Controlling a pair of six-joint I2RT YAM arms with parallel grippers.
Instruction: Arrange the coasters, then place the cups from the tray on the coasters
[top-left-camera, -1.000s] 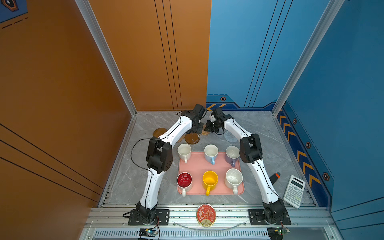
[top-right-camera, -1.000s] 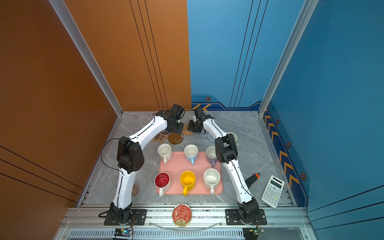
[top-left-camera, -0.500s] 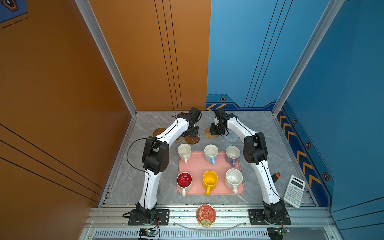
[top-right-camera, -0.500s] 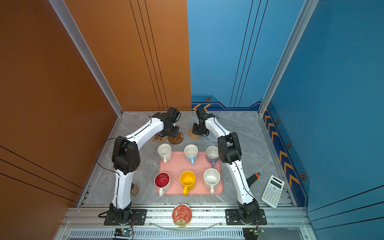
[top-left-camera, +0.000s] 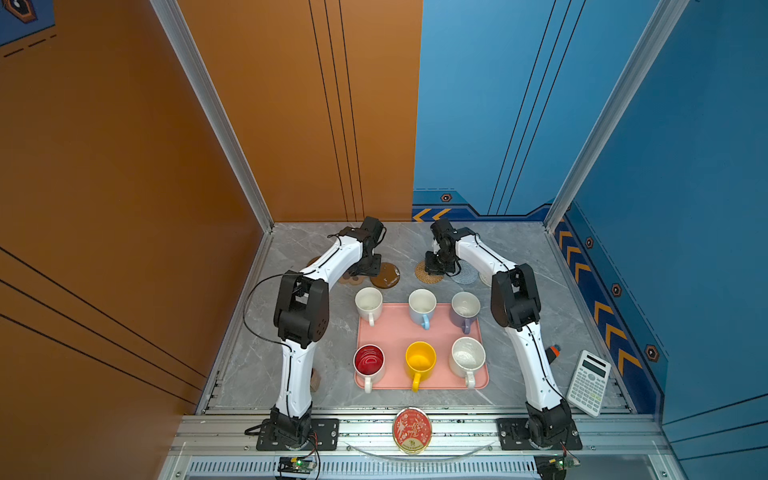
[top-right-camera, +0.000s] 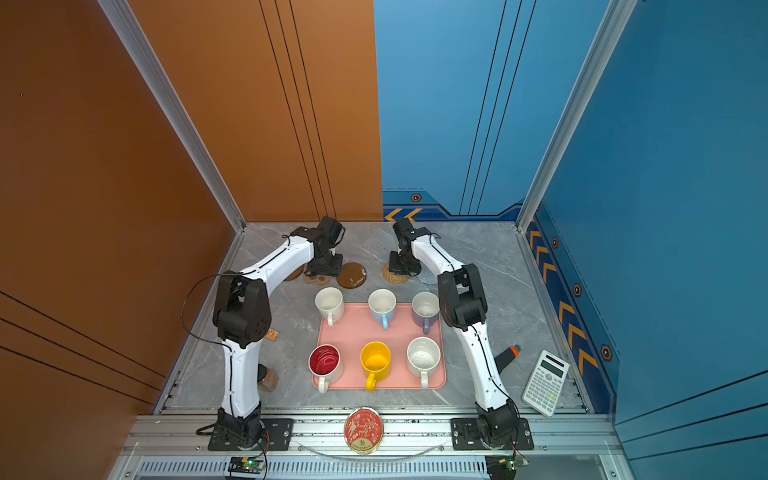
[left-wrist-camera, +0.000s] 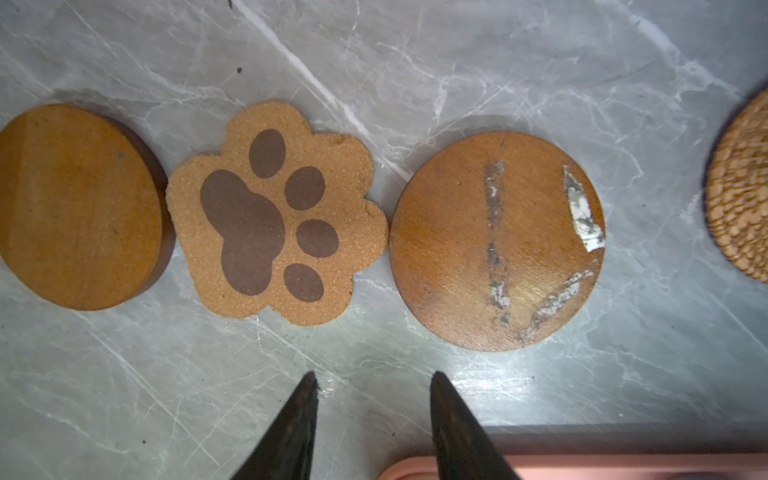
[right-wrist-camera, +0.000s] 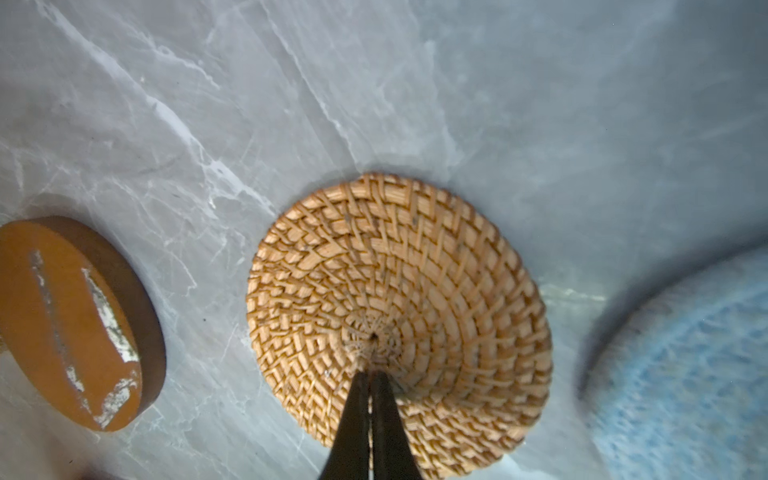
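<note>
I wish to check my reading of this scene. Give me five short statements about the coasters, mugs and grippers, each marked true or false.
1. The paw-print coaster lies between two round brown coasters. True.
2. The right gripper is open above the woven coaster. False: it is shut, at that coaster's centre.
3. The yellow mug stands in the tray's back row. False: front row, middle.
4. The left gripper holds a coaster. False: it is open and empty.
5. The lavender mug stands on the tray. True.

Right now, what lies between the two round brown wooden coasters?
A tan cork coaster shaped like a paw print lies flat between them; the left wrist view shows it best.
</note>
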